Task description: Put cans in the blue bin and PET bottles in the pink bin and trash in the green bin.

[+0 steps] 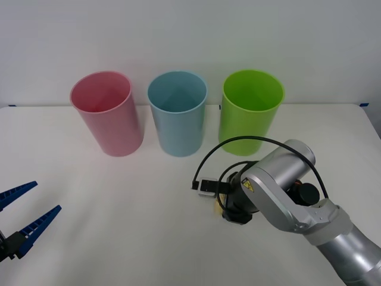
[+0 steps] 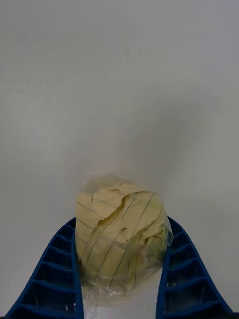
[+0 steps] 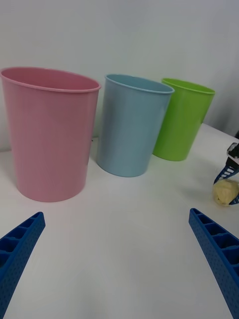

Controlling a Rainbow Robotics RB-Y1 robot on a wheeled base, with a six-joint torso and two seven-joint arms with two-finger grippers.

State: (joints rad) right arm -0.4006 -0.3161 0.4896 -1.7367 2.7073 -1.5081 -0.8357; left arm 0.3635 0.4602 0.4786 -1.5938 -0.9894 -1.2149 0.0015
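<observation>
Between my right gripper's blue fingers sits the trash, pinched; green bin stands directly ahead. Left gripper: spread, idle, farther off.

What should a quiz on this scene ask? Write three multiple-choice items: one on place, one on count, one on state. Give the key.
1. Which bin stands in the middle of the row?
A. pink
B. blue
C. green

2. How many bins stand on the table?
A. two
B. three
C. four

3. How do the left gripper's fingers stand?
A. spread open, holding nothing
B. shut on the trash
C. shut on a bin's rim

Key:
1 B: the blue bin stands between the pink bin and the green bin.
2 B: three bins stand in the row.
3 A: the left gripper is open over bare table; the trash sits between the right gripper's fingers.
</observation>
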